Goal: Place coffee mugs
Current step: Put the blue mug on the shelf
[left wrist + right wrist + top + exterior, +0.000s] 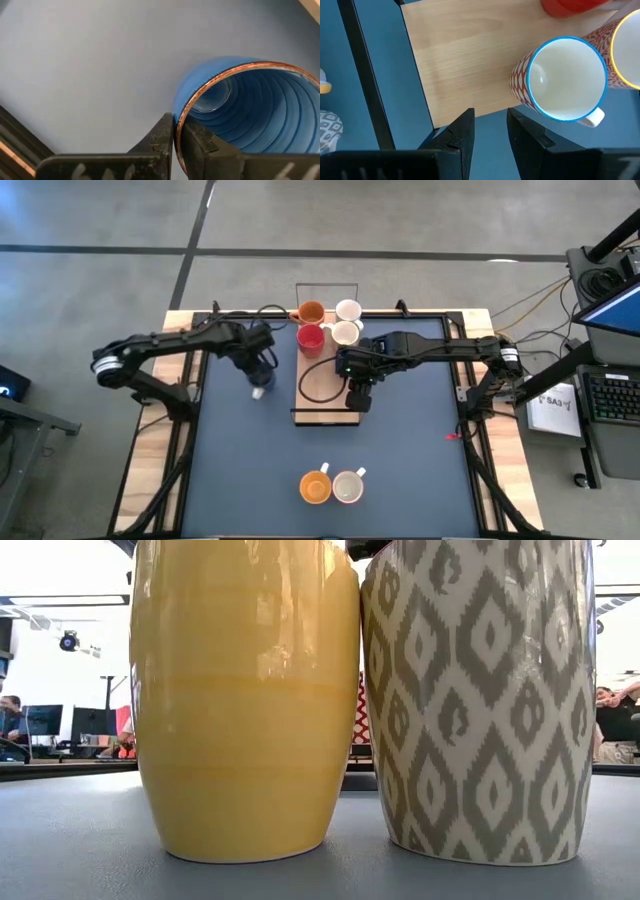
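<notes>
My left gripper (262, 372) is shut on a blue mug (258, 391) with a copper rim, over the table's left half beside the wooden board (325, 385). My right gripper (357, 400) stands open over the board's near right part with nothing between its fingers. At the board's far end stand an orange mug (311, 312), a red mug (310, 338) and two white mugs (348, 310) (345, 333). An orange mug (315, 487) and a grey-patterned white mug (348, 487) stand on their bases by the table's near edge. My left gripper pinches the blue mug's rim (176, 131), one finger inside the mug and one outside its wall. The fingers come from above, pointing steeply down. The mug (250, 100) hangs below them with its mouth up.
In the right wrist view a red-patterned mug with a blue rim (567, 80) stands just beyond my open right gripper (490, 132), its handle (595, 117) turned sideways. Black frame bars (370, 75) border the board. The two near mugs fill the low view (245, 700) (480, 700).
</notes>
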